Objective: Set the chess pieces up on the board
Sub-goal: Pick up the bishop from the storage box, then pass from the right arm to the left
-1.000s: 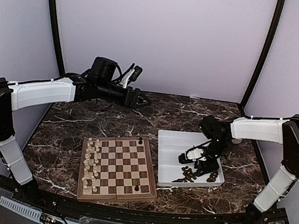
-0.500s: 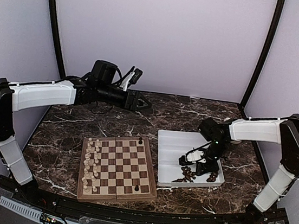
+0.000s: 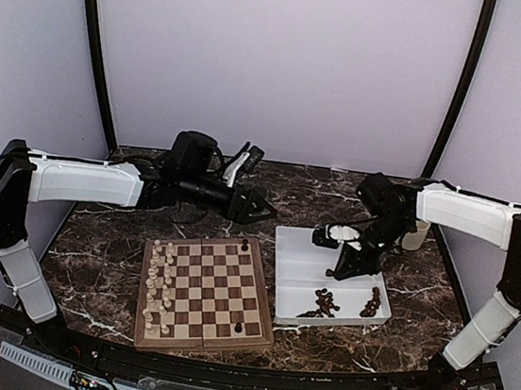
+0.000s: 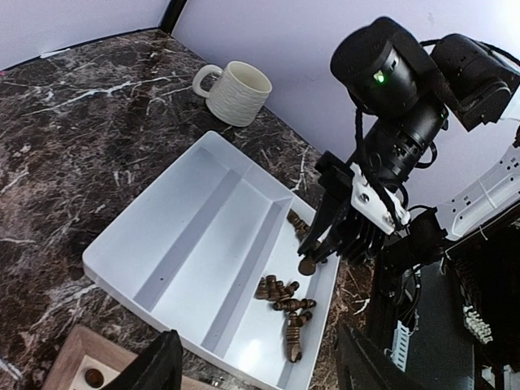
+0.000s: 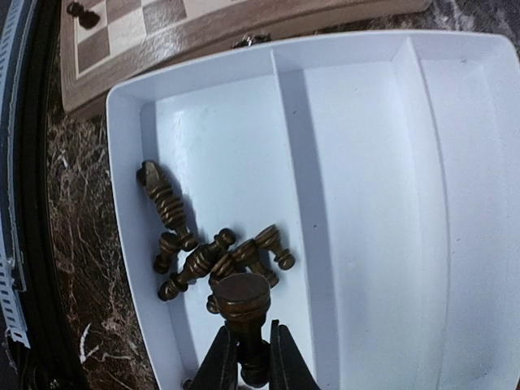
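The board (image 3: 207, 293) lies at the near middle, with cream chess pieces (image 3: 159, 283) lined along its left side and two dark ones (image 3: 245, 245) on its right side. More dark chess pieces (image 5: 203, 256) lie heaped in the white tray (image 3: 302, 257). My right gripper (image 5: 250, 357) hangs above that heap, shut on the stem of a dark chess piece (image 5: 244, 302); the left wrist view shows the same piece (image 4: 307, 266) off the tray floor. My left gripper (image 3: 267, 207) hovers open behind the board's far right corner, its dark fingers (image 4: 158, 367) at the frame bottom, holding nothing.
A cream ribbed mug (image 4: 236, 91) stands on the marble behind the tray's right end. The tray (image 4: 203, 236) has three long compartments; a second small group of dark pieces (image 3: 373, 304) lies at its right. Dark posts rise at both back corners.
My right gripper closed on a dark piece in the tray and rose with it, drawing back from the heap. My left arm swung right and nearer, toward the tray.
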Motion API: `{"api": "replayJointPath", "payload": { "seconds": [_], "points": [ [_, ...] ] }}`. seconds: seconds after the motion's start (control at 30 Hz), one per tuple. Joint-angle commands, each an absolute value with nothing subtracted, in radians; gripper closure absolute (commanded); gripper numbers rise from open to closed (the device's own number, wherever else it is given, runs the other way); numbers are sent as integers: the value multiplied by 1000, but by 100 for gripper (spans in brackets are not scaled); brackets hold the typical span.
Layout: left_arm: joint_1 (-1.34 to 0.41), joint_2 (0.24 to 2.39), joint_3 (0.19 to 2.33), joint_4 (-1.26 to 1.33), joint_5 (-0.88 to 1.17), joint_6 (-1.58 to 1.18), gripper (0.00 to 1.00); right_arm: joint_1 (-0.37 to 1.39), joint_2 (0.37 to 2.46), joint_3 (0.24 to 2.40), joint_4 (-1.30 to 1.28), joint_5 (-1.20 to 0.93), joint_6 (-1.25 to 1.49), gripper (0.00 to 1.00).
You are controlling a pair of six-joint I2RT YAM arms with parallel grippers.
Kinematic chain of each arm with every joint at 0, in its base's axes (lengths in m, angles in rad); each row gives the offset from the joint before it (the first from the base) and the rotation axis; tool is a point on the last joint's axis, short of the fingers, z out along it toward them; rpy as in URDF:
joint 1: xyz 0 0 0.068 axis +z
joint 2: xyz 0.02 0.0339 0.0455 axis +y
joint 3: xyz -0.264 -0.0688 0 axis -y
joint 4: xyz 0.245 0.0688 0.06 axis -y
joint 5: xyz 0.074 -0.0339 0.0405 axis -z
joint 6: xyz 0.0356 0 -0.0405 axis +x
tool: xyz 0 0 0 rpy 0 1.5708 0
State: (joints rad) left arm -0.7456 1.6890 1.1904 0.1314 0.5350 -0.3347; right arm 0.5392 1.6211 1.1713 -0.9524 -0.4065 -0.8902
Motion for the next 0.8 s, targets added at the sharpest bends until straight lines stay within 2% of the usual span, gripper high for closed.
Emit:
{"api": "replayJointPath", "payload": {
  "seconds": [0.0, 0.13, 0.33, 0.67, 0.77],
  "points": [
    [-779, 1728, 1182, 270, 616, -403, 33, 537, 1625, 1286, -971, -527, -751, 88],
    [-788, 1793, 1193, 354, 680, -478, 33, 538, 1660, 1404, -949, -593, -656, 87],
    [-788, 1865, 1252, 381, 767, -569, 37, 586, 1732, 1557, -936, -546, -606, 87],
    [-787, 1893, 1261, 452, 821, -674, 46, 677, 1769, 1602, -949, -497, -653, 86],
    [-785, 1897, 1267, 435, 808, -683, 53, 684, 1769, 1612, -954, -504, -655, 86]
  ]
}}
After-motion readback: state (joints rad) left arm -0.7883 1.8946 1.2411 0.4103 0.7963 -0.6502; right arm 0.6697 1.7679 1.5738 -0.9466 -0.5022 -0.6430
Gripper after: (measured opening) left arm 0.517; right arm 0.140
